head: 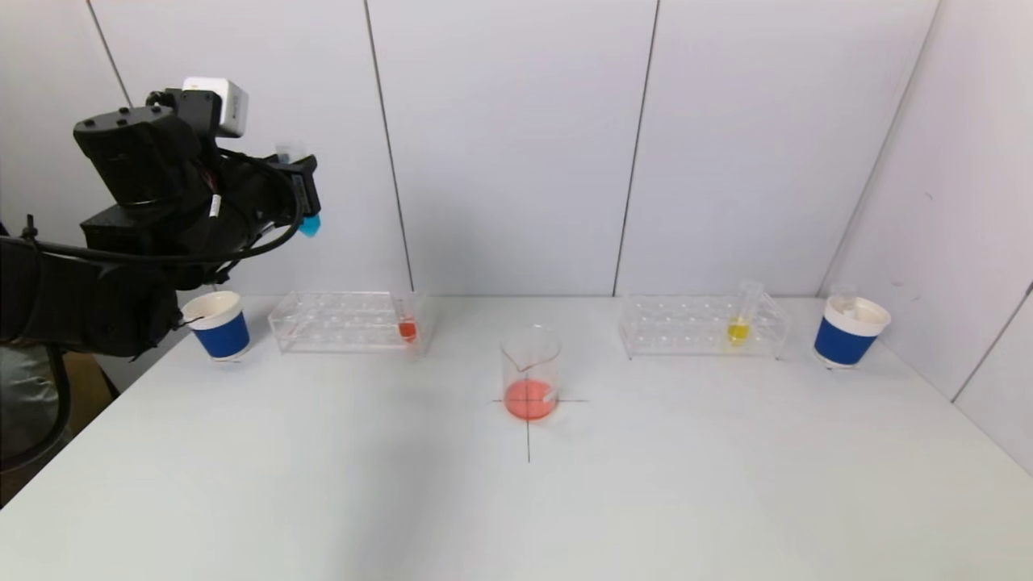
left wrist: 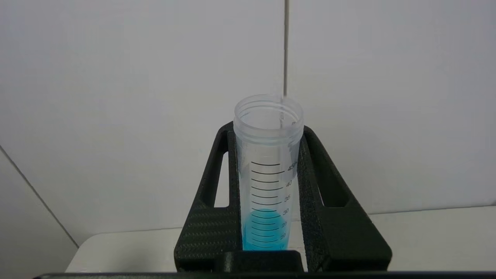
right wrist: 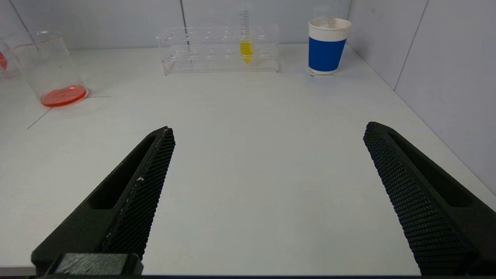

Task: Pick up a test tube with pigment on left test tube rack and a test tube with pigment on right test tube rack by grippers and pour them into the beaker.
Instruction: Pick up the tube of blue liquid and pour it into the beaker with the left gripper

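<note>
My left gripper (head: pixel 300 190) is raised high above the table's far left and is shut on a clear test tube with blue pigment (left wrist: pixel 267 174), held upright; its blue tip (head: pixel 310 226) shows below the fingers. The left rack (head: pixel 351 321) holds a tube with red pigment (head: pixel 407 327). The right rack (head: pixel 700 325) holds a tube with yellow pigment (head: pixel 740 319), also in the right wrist view (right wrist: pixel 246 46). The glass beaker (head: pixel 530 373) with orange-red liquid stands at the table's centre. My right gripper (right wrist: pixel 267 133) is open and empty, raised over the near table, out of the head view.
A blue-and-white paper cup (head: pixel 217 324) stands left of the left rack, just below my left arm. Another paper cup (head: pixel 848 331) stands right of the right rack. Grey wall panels close the back and right side. A black cross marks the table under the beaker.
</note>
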Available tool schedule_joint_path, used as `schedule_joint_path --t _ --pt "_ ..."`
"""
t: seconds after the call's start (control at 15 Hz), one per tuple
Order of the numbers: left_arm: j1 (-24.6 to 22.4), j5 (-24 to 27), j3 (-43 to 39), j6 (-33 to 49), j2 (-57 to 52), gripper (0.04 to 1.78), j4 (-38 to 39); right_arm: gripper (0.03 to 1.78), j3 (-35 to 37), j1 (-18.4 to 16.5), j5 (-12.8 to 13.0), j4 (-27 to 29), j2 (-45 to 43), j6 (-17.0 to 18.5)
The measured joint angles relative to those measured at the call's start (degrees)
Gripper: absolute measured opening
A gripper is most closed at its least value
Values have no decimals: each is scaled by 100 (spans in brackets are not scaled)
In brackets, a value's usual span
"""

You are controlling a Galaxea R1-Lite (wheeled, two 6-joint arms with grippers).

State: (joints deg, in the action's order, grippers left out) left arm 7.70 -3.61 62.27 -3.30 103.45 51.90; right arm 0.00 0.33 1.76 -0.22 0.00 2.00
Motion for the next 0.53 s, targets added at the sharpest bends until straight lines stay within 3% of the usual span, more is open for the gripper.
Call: schedule_joint_path --t 0.53 --pt "861 -446 10 -11 -138 44 -217 177 0 0 0 -2 0 -2"
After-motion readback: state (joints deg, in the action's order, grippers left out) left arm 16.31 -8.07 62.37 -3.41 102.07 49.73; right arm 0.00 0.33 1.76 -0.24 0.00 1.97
